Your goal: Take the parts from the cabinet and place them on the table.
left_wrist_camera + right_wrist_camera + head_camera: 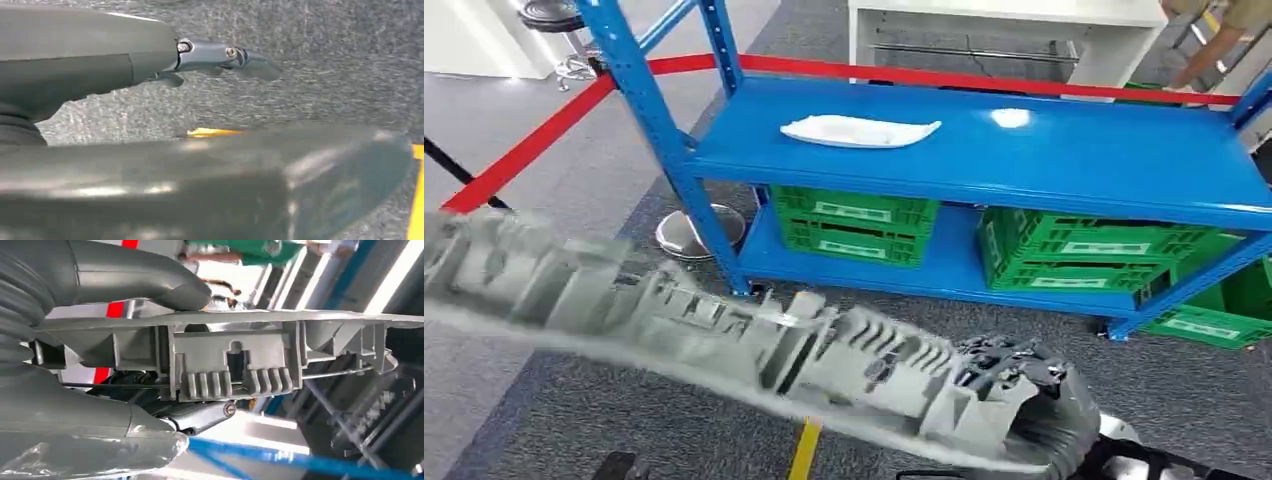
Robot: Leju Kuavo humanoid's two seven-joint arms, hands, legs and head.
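In the right wrist view, the right hand [100,385] is closed on the long grey plastic part [235,365]: a thick grey thumb is pressed along one face and darker fingers [200,416] are curled against the ribbed underside, so the part is clamped between them. In the head view the same hand [1024,400] is seen at about five o'clock, wrapped round one end of the part [674,310], which is carried clear of the floor and stretches away toward nine o'clock, slightly tilted.

The part is a pale grey moulding, long and narrow, with a flat strip on one side and rows of ribs, pockets and small comb-like teeth on the other. Its far end is smeared by motion blur and cut off at the picture's edge, so its full length cannot be told.

The left hand [220,57] is seen in its wrist view with its fingers stretched straight and nothing between them, above grey carpet; a blurred dark form hides much of that picture.

At twelve o'clock a blue shelf rack [1064,160] is seen, with a white tray-like piece [859,130] lying on its upper shelf and green crates [854,225] on the lower one. A person's leg [1214,50] is cut off at two o'clock.
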